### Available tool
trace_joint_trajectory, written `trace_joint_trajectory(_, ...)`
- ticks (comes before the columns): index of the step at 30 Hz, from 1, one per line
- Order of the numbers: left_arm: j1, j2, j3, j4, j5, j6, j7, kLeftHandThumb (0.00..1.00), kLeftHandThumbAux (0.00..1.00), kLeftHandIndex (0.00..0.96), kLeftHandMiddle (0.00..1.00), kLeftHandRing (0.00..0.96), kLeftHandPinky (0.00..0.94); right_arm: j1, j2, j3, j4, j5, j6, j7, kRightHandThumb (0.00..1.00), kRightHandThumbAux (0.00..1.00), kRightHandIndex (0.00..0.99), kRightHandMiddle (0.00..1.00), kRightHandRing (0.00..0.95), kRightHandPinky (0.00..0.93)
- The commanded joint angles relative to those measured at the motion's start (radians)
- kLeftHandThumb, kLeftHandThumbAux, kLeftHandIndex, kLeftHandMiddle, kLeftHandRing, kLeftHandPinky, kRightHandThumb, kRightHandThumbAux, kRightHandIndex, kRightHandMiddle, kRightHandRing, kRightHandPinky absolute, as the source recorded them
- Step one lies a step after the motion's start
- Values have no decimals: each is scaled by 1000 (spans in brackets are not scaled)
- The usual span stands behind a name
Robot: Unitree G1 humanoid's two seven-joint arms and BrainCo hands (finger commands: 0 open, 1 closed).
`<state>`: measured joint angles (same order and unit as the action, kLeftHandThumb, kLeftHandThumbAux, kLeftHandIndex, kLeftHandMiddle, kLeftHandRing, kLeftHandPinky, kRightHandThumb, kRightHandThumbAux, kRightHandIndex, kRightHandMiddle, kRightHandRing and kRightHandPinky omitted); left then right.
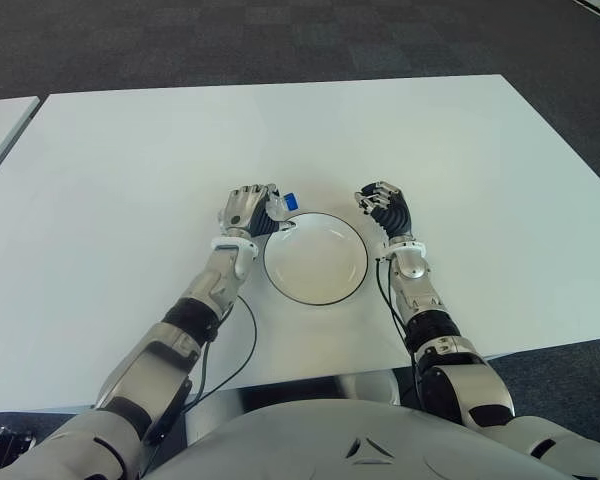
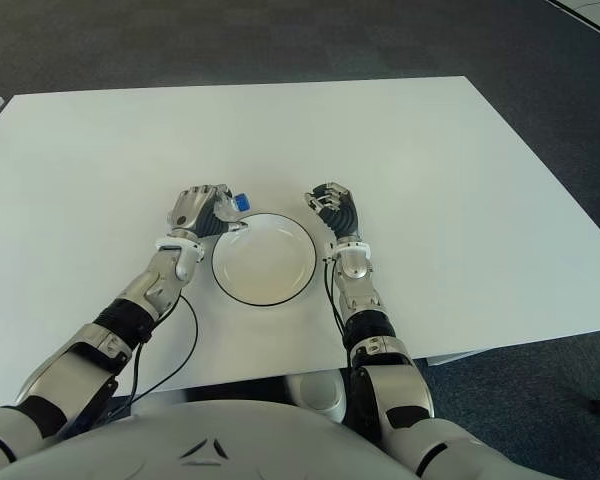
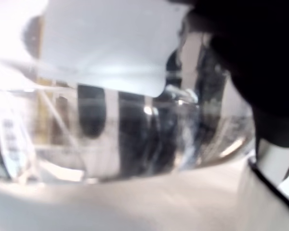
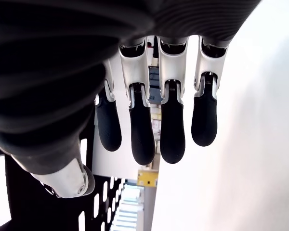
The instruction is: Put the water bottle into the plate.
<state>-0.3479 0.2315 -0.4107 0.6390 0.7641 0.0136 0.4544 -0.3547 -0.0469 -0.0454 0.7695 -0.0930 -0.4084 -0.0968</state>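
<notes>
the left hand (image 1: 246, 213) grips the water bottle (image 1: 283, 209) at the far-left rim of the plate (image 1: 316, 258) on the white table (image 1: 130, 170). the bottle's blue cap (image 1: 290, 201) points toward the plate. the left wrist view shows the clear bottle filling the frame against the hand. the right hand (image 1: 384, 207) shows just right of the plate, fingers (image 4: 173, 130) relaxed and holding nothing.

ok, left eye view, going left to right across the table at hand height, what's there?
Left hand closed around the water bottle, whose blue cap pokes out towards the plate → white plate with a dark rim → right hand, holding nothing. All of it over the white table.
</notes>
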Motion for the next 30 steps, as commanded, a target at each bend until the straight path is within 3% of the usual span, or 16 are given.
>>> trace_joint_trajectory(1,23,2,10,58,-25,21,-6,851,670,395,539,859,854,9,1,0,1,7,15,0,706,728,429,513,525,538)
trace_joint_trajectory(30,-6,-2,91,212,-105,-91,172,852,669,396,537,865,846,8,4,2,-2,3,43,-13,708,729,430,519,523,525)
